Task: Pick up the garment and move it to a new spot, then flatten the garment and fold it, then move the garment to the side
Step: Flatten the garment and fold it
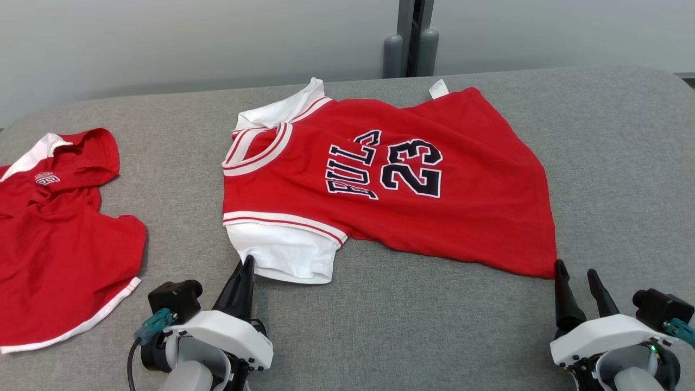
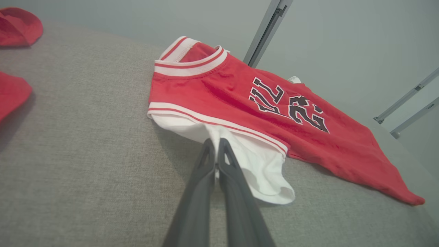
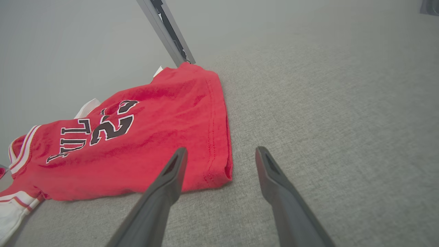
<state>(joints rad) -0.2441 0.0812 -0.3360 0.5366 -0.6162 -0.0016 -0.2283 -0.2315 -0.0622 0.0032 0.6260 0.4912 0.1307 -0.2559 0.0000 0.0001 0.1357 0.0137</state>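
The garment [image 1: 467, 212] is a red jersey with white sleeves and a dark "23" print, lying spread across the middle of the grey table [image 1: 434, 336]. My left gripper [image 1: 248, 262] is shut on the edge of its near white sleeve [image 2: 264, 171]; in the left wrist view a sliver of white cloth shows between the closed fingers [image 2: 205, 161]. My right gripper [image 1: 575, 270] stands open just in front of the jersey's near right hem corner [image 3: 219, 171]. One finger [image 3: 173, 171] lies over the red cloth and the other over bare table.
A second red garment [image 1: 54, 244] with white trim lies crumpled at the table's left edge, also visible as red cloth [image 2: 12, 94] in the left wrist view. A grey metal post [image 1: 412, 38] rises behind the table. Bare grey surface stretches to the right [image 3: 343, 120].
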